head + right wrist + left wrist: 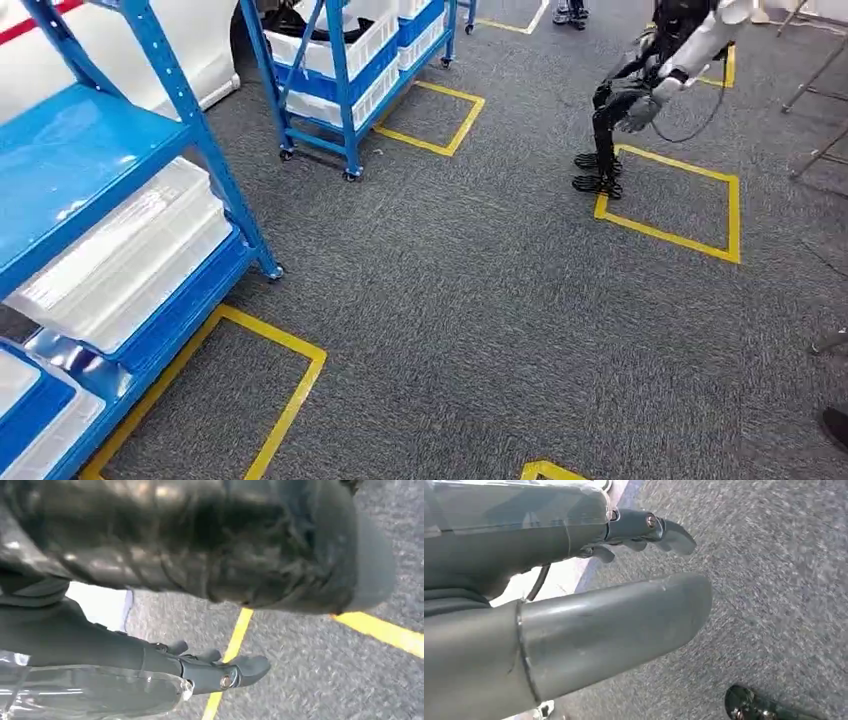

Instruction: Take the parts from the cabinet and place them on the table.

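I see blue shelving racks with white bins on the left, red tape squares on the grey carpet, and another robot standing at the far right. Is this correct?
Not quite: the tape squares on the grey carpet are yellow, not red, as the head view shows. The rest holds: blue shelving racks with white bins on the left, and another robot standing at the far right.

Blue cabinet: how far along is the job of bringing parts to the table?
Nothing looks done yet. The left hand holds nothing; a dark blurred mass beside the right hand may be a part, I cannot tell. White bins sit in the blue cabinet, so picking and placing remain.
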Robot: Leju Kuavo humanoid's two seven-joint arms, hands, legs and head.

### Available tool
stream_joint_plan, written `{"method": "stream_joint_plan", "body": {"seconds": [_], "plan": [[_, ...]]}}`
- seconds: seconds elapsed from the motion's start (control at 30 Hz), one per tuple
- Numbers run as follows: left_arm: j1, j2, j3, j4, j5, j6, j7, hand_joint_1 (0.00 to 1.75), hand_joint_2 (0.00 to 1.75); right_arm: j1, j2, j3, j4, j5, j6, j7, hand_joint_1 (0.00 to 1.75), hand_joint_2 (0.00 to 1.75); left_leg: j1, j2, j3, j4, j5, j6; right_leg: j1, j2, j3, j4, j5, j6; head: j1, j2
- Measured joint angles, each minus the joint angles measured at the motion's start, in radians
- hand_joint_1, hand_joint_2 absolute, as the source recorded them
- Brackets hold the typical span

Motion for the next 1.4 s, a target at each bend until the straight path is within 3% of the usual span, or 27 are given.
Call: {"method": "stream_joint_plan", "body": {"seconds": [0.07, 0.13, 0.2, 0.23, 0.27, 0.3, 0.4, 0.43, 0.47, 0.5, 0.57, 0.6, 0.63, 0.67, 0.73, 0.77, 0.8, 0.93, 0.97, 1.0, 1.03, 1.1, 1.17, 1.23, 1.27, 1.3, 1.4], "plan": [[-0.002, 0.000, 0.001, 0.000, 0.000, 0.000, 0.000, 0.00, 0.00, 0.003, 0.000, 0.000, 0.000, 0.001, 0.004, 0.001, 0.00, 0.00, -0.003, -0.020, -0.005, 0.000, 0.002, 0.002, 0.000, 0.017, -0.081, 0.158, -0.065, 0.000, 0.000, 0.000], [-0.001, 0.000, 0.002, 0.000, 0.000, 0.000, 0.000, 0.00, 0.00, 0.007, 0.000, 0.000, 0.001, 0.001, 0.005, 0.001, 0.00, 0.00, -0.007, -0.046, -0.006, 0.002, 0.002, 0.003, 0.001, 0.019, -0.110, 0.203, -0.051, -0.005, 0.000, 0.000], [0.000, 0.000, 0.003, 0.000, 0.000, 0.000, 0.001, 0.00, 0.00, 0.009, 0.000, 0.000, 0.001, 0.003, 0.005, 0.001, 0.00, 0.00, -0.009, -0.078, -0.005, 0.006, 0.002, 0.002, 0.005, 0.030, -0.058, 0.076, 0.042, -0.017, 0.000, 0.000], [0.000, 0.000, 0.003, 0.000, 0.000, 0.000, 0.001, 0.00, 0.00, 0.009, 0.000, 0.000, 0.001, 0.004, 0.006, 0.001, 0.00, 0.00, -0.009, -0.092, -0.005, 0.007, 0.002, 0.002, 0.008, 0.053, -0.019, -0.015, 0.089, -0.025, 0.000, 0.000], [0.000, -0.001, 0.003, 0.000, 0.000, 0.000, 0.001, 0.00, 0.00, 0.010, 0.000, 0.000, 0.001, 0.005, 0.006, 0.001, 0.00, 0.00, -0.006, -0.102, -0.008, 0.007, 0.004, -0.001, 0.008, 0.117, 0.006, -0.081, 0.099, -0.035, 0.000, 0.000], [-0.002, -0.002, 0.003, 0.000, 0.000, 0.000, 0.001, 0.00, 0.00, 0.011, 0.000, 0.000, 0.001, 0.007, 0.006, 0.001, 0.00, 0.00, -0.011, -0.113, -0.013, 0.013, 0.004, -0.008, 0.007, 0.128, 0.008, -0.095, 0.098, -0.034, 0.000, 0.000], [0.003, -0.001, 0.005, 0.000, 0.000, 0.000, 0.002, 0.00, 0.00, 0.005, 0.000, 0.000, 0.001, 0.010, 0.006, 0.001, 0.00, 0.00, -0.001, -0.151, -0.021, 0.003, 0.016, -0.030, 0.015, 0.086, 0.010, -0.095, 0.101, -0.037, 0.000, 0.000], [0.003, 0.002, 0.006, 0.000, 0.001, 0.000, 0.002, 0.00, 0.00, 0.005, 0.001, 0.000, 0.001, 0.010, 0.006, 0.001, 0.00, 0.00, -0.005, -0.154, -0.026, 0.007, 0.014, -0.035, 0.000, 0.069, 0.015, -0.110, 0.109, -0.045, 0.000, 0.000], [0.004, 0.001, 0.006, 0.000, 0.000, 0.000, 0.001, 0.00, 0.00, 0.006, 0.002, 0.000, 0.001, 0.010, 0.006, 0.001, 0.00, 0.00, -0.009, -0.084, -0.035, 0.031, -0.006, -0.036, 0.004, 0.052, 0.022, -0.118, 0.112, -0.049, -0.001, 0.000], [0.002, 0.001, 0.006, 0.000, 0.000, 0.000, 0.002, 0.00, 0.00, 0.008, 0.002, 0.000, 0.001, 0.010, 0.006, 0.001, 0.00, 0.00, -0.009, -0.036, -0.062, 0.087, -0.047, -0.039, 0.006, 0.036, 0.022, -0.118, 0.113, -0.057, -0.002, 0.000], [-0.002, 0.001, 0.006, 0.000, 0.000, 0.000, 0.002, 0.00, 0.00, 0.013, 0.003, 0.000, 0.001, 0.010, 0.008, 0.001, 0.00, 0.00, -0.007, -0.008, -0.140, 0.253, -0.129, -0.049, 0.011, 0.001, 0.020, -0.117, 0.111, -0.059, -0.002, 0.000], [-0.002, 0.001, 0.006, 0.000, 0.000, 0.000, 0.002, 0.00, 0.00, 0.014, 0.003, 0.000, 0.001, 0.010, 0.008, 0.001, 0.00, 0.00, -0.006, -0.005, -0.168, 0.314, -0.147, -0.053, 0.011, -0.017, 0.019, -0.117, 0.110, -0.060, -0.002, 0.000], [-0.001, 0.001, 0.006, 0.000, 0.000, 0.000, 0.002, 0.00, 0.00, 0.014, 0.003, 0.000, 0.001, 0.010, 0.008, 0.001, 0.00, 0.00, -0.006, -0.002, -0.171, 0.327, -0.137, -0.055, 0.011, -0.034, 0.020, -0.116, 0.108, -0.059, -0.002, 0.000], [0.002, 0.001, 0.007, 0.000, 0.000, 0.000, 0.002, 0.00, 0.00, 0.013, 0.003, 0.000, 0.001, 0.010, 0.008, 0.001, 0.00, 0.00, -0.005, 0.001, -0.149, 0.288, -0.109, -0.056, 0.011, -0.048, 0.021, -0.116, 0.106, -0.057, -0.002, 0.000], [0.005, 0.003, 0.007, 0.000, 0.000, 0.000, 0.002, 0.00, 0.00, 0.012, 0.005, 0.000, 0.001, 0.010, 0.008, 0.001, 0.00, 0.00, -0.005, 0.026, -0.048, 0.110, -0.026, -0.053, 0.010, -0.074, 0.028, -0.114, 0.100, -0.051, -0.002, 0.000], [0.003, 0.003, 0.007, 0.000, 0.000, 0.000, 0.002, 0.00, 0.00, 0.012, 0.006, 0.000, 0.001, 0.010, 0.008, 0.001, 0.00, 0.00, -0.009, 0.087, 0.003, 0.018, -0.006, -0.046, 0.014, -0.087, 0.033, -0.112, 0.095, -0.045, -0.002, 0.000], [0.000, 0.003, 0.007, 0.000, -0.002, -0.002, 0.002, 0.00, 0.00, 0.013, 0.007, 0.000, 0.001, 0.010, 0.008, 0.001, 0.00, 0.00, -0.017, 0.100, 0.010, 0.008, -0.012, -0.034, 0.022, -0.097, 0.034, -0.108, 0.089, -0.038, -0.002, 0.000], [0.005, 0.003, 0.008, 0.000, -0.001, -0.003, 0.003, 0.00, 0.00, 0.000, 0.007, 0.000, 0.001, 0.010, 0.009, 0.001, 0.00, 0.00, -0.014, 0.047, 0.004, 0.001, -0.009, -0.008, 0.021, -0.130, 0.049, -0.111, 0.080, -0.020, -0.002, 0.000], [0.005, 0.002, 0.008, 0.000, -0.001, -0.003, 0.003, 0.00, 0.00, 0.000, 0.006, 0.000, 0.001, 0.010, 0.008, 0.001, 0.00, 0.00, -0.008, 0.039, 0.010, -0.004, -0.004, -0.003, 0.013, -0.086, 0.049, -0.099, 0.070, -0.011, -0.002, 0.000], [0.004, 0.002, 0.008, 0.000, -0.001, -0.005, 0.003, 0.00, 0.00, 0.002, 0.006, 0.000, 0.001, 0.010, 0.009, 0.001, 0.00, 0.00, -0.007, 0.027, 0.008, -0.004, -0.002, 0.004, 0.013, -0.019, 0.028, -0.052, 0.032, -0.009, -0.002, 0.000], [0.000, 0.002, 0.008, 0.000, -0.002, -0.005, 0.003, 0.00, 0.00, 0.006, 0.006, 0.000, 0.001, 0.010, 0.009, 0.001, 0.00, 0.00, -0.006, 0.015, 0.006, -0.003, -0.001, 0.006, 0.011, 0.007, -0.008, 0.022, -0.011, -0.008, -0.001, 0.000], [-0.003, 0.002, 0.008, 0.000, -0.002, -0.006, 0.003, 0.00, 0.00, 0.011, 0.006, 0.000, 0.001, 0.010, 0.009, 0.001, 0.00, 0.00, -0.008, -0.013, 0.002, -0.002, 0.000, 0.009, 0.010, 0.019, -0.086, 0.179, -0.075, -0.007, -0.002, 0.000], [-0.002, 0.002, 0.008, 0.000, -0.003, -0.006, 0.003, 0.00, 0.00, 0.012, 0.007, 0.000, 0.001, 0.010, 0.009, 0.001, 0.00, 0.00, -0.008, -0.044, 0.003, 0.000, 0.000, 0.009, 0.008, 0.020, -0.100, 0.192, -0.046, -0.008, -0.002, 0.000], [-0.001, 0.002, 0.008, 0.000, -0.004, -0.007, 0.003, 0.00, 0.00, 0.012, 0.006, 0.000, 0.001, 0.012, 0.008, 0.001, 0.00, 0.00, -0.008, -0.080, 0.006, 0.006, -0.003, 0.004, 0.004, 0.034, -0.033, 0.029, 0.065, -0.012, -0.002, 0.000], [0.000, 0.002, 0.008, 0.000, -0.004, -0.008, 0.003, 0.00, 0.00, 0.013, 0.006, 0.000, 0.001, 0.012, 0.008, 0.001, 0.00, 0.00, -0.007, -0.094, 0.004, 0.009, -0.005, 0.001, 0.001, 0.071, 0.001, -0.055, 0.107, -0.015, -0.002, 0.000], [-0.002, 0.000, 0.008, 0.000, -0.004, -0.009, 0.003, 0.00, 0.00, 0.016, 0.006, 0.000, 0.001, 0.012, 0.009, 0.002, 0.00, 0.00, -0.010, -0.103, -0.003, 0.016, -0.005, -0.005, -0.002, 0.136, 0.006, -0.079, 0.093, -0.017, -0.002, 0.000], [0.002, 0.000, 0.008, 0.000, -0.005, -0.009, 0.003, 0.00, 0.00, 0.010, 0.006, 0.000, 0.001, 0.013, 0.008, 0.001, 0.00, 0.00, -0.003, -0.140, -0.014, 0.010, 0.004, -0.026, 0.006, 0.102, 0.005, -0.082, 0.098, -0.024, -0.001, 0.000]]}}
